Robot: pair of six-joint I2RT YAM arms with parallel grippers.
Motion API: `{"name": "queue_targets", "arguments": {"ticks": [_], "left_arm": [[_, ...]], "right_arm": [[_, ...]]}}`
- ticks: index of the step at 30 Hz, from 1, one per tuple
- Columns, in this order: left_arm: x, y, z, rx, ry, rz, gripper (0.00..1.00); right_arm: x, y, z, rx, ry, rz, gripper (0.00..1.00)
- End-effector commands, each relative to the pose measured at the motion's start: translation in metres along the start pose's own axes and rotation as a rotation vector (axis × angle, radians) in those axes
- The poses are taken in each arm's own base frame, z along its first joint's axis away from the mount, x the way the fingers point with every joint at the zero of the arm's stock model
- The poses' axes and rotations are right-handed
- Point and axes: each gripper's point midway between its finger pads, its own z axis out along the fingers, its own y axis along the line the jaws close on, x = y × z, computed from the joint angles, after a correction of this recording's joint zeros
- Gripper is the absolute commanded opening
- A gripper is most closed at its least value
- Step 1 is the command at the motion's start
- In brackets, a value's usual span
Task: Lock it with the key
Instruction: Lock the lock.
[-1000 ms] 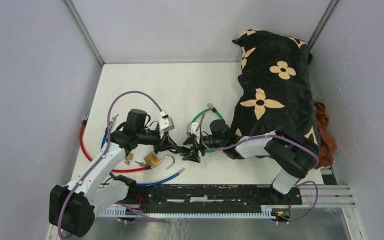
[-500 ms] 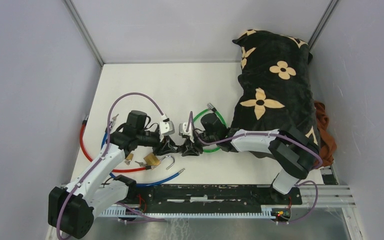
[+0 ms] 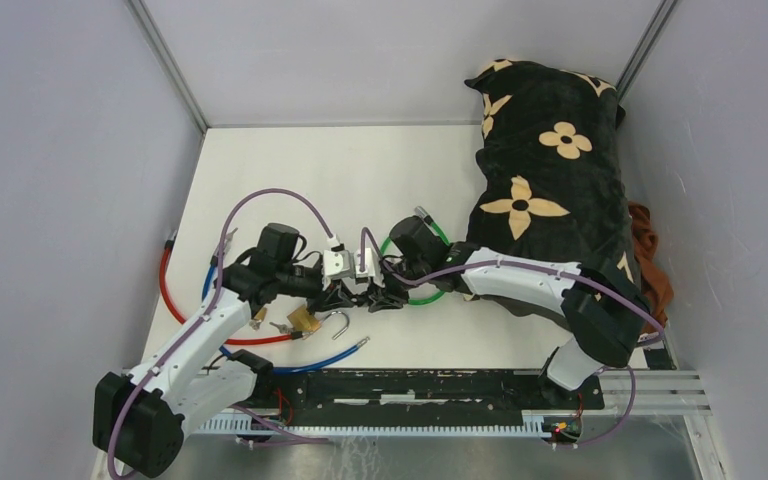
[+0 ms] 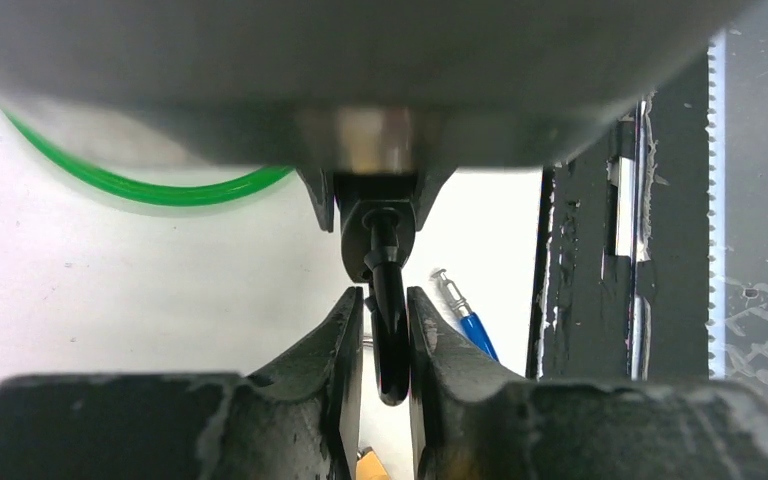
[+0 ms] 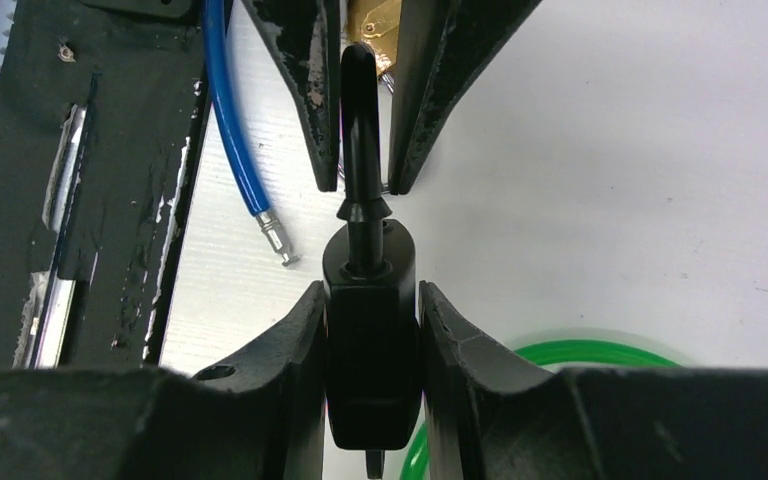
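The left arm rises from the near left corner and reaches up and to the right, with its wrist turned to face right. The right arm comes from the near right corner, bends at the elbow and runs its forearm leftward along the front of the pillow. The two meet tip to tip over the middle of the table, towards its near side.

The right gripper is clamped on the black lock, with a finger pressed flat against each side of the body. The key sticks straight out of the lock's end, its black head pointing at the other arm.

The left gripper has its fingers standing narrowly apart on either side of that head. One finger lies against it and a thin strip of table shows past the other, so the key is straddled but not pinched.

A green cable loops on the table just behind and under the right gripper. Below the left gripper lies a brass padlock with its shackle swung open and small keys beside it. The metal tip of a blue cable lies near it, close to the black rail at the table's edge. A red cable curves under the left arm. The pillow, black with tan flowers, fills the far right side, and an orange-brown cloth is wedged against the wall beside it
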Motion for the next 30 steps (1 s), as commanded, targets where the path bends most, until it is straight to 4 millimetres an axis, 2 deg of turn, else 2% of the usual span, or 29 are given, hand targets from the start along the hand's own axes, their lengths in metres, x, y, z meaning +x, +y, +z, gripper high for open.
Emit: {"name": "queue_targets", "arguments": {"ticks": [1, 3, 5, 7, 10, 12, 14, 15, 18, 23, 26, 29, 30], "left_arm": [[-0.015, 0.011, -0.006, -0.039, -0.014, 0.09, 0.28], [-0.018, 0.011, -0.006, -0.041, -0.021, 0.098, 0.25], [-0.023, 0.012, -0.007, -0.045, -0.035, 0.106, 0.05], [-0.035, 0.015, -0.008, -0.065, -0.073, 0.099, 0.02], [-0.059, 0.018, -0.013, -0.107, -0.168, 0.067, 0.02], [-0.079, 0.021, -0.019, -0.145, -0.246, 0.06, 0.02], [-0.1, 0.022, -0.028, -0.184, -0.33, 0.051, 0.02], [-0.109, 0.023, -0.032, -0.203, -0.368, 0.041, 0.02], [-0.13, 0.02, -0.04, -0.211, -0.47, 0.025, 0.02], [-0.139, 0.008, -0.041, -0.157, -0.529, 0.012, 0.02], [-0.139, 0.0, -0.04, -0.118, -0.527, 0.02, 0.02], [-0.138, -0.002, -0.04, -0.111, -0.518, 0.027, 0.02], [-0.138, -0.002, -0.04, -0.109, -0.517, 0.038, 0.02]], "right_arm": [[-0.065, -0.007, -0.026, 0.038, -0.125, -0.152, 0.0], [-0.065, -0.007, -0.03, 0.046, -0.106, -0.163, 0.0], [-0.068, -0.005, -0.033, 0.044, -0.11, -0.17, 0.0], [-0.073, -0.002, -0.037, 0.039, -0.128, -0.181, 0.0], [-0.078, -0.003, -0.046, 0.064, -0.149, -0.202, 0.29], [-0.08, -0.007, -0.057, 0.089, -0.192, -0.195, 0.49], [-0.081, -0.012, -0.077, 0.121, -0.274, -0.158, 0.66], [-0.086, -0.012, -0.087, 0.139, -0.34, -0.164, 0.72], [-0.09, -0.005, -0.104, 0.164, -0.472, -0.155, 0.83], [-0.105, -0.001, -0.107, 0.132, -0.575, -0.12, 0.86], [-0.113, -0.003, -0.109, 0.117, -0.613, -0.109, 0.83], [-0.118, -0.001, -0.109, 0.077, -0.64, -0.103, 0.68], [-0.119, 0.0, -0.107, 0.061, -0.641, -0.076, 0.57]]}}
